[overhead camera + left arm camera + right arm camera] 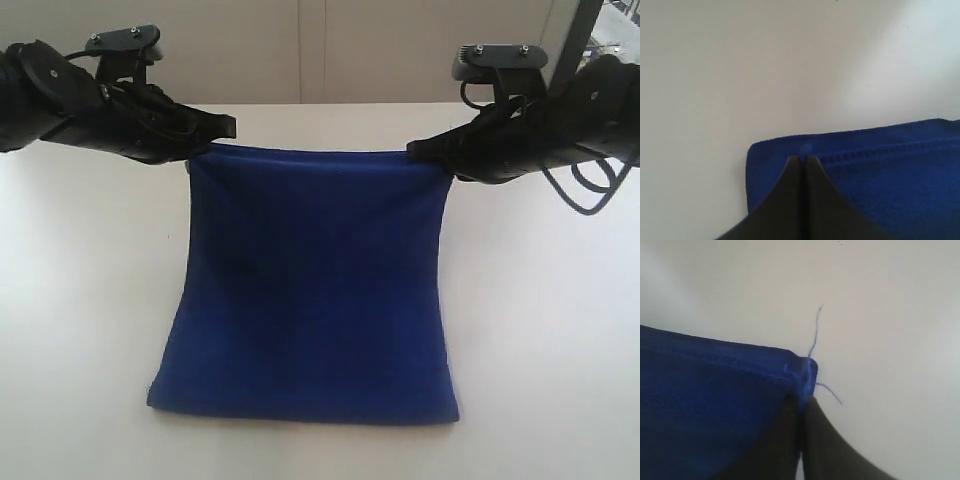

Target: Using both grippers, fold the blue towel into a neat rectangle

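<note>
The blue towel (310, 290) hangs taut between both grippers over the white table, its far edge lifted and its near edge resting on the tabletop. My left gripper (208, 148) is shut on the towel's far left corner. In the left wrist view the left gripper (803, 159) pinches the cloth (880, 170) just behind its hemmed edge. My right gripper (420, 152) is shut on the far right corner. In the right wrist view the right gripper (801, 399) clamps the towel's (715, 400) corner, where loose blue threads (814, 335) stick out.
The white table (80, 330) spreads on all sides of the towel. A pale wall panel (330, 50) stands behind the table. Black cables (585, 185) loop off the right arm near the right edge.
</note>
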`<state>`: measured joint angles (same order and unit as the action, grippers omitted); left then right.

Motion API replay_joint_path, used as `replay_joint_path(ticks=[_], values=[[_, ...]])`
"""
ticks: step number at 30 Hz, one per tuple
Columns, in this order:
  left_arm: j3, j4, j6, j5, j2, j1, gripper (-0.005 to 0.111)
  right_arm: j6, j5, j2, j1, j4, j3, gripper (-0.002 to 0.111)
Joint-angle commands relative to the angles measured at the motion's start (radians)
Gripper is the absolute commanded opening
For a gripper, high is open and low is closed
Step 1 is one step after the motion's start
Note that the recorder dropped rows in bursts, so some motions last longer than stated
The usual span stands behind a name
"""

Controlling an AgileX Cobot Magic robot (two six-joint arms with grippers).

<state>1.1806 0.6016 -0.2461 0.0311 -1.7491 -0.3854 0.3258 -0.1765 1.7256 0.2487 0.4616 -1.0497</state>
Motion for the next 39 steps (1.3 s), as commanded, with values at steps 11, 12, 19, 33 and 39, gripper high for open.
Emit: replay_joint_path(ticks=[11, 12, 19, 33, 39], values=[[0.130, 0.019, -0.005, -0.039, -0.115, 0.064, 0.000, 0.007, 0.026, 0.113, -0.011, -0.009, -0.115, 0.000], [0.140, 0.019, -0.007, -0.039, -0.131, 0.064, 0.000, 0.009, 0.035, 0.128, -0.011, -0.009, -0.115, 0.000], [0.208, 0.019, -0.013, -0.043, -0.215, 0.064, 0.000, 0.011, 0.098, 0.186, -0.011, -0.009, -0.124, 0.000], [0.298, 0.025, -0.017, -0.012, -0.341, 0.064, 0.000, 0.011, 0.131, 0.330, -0.011, -0.010, -0.235, 0.000], [0.298, 0.025, -0.017, 0.012, -0.357, 0.064, 0.000, 0.011, 0.149, 0.351, -0.011, -0.010, -0.242, 0.000]])
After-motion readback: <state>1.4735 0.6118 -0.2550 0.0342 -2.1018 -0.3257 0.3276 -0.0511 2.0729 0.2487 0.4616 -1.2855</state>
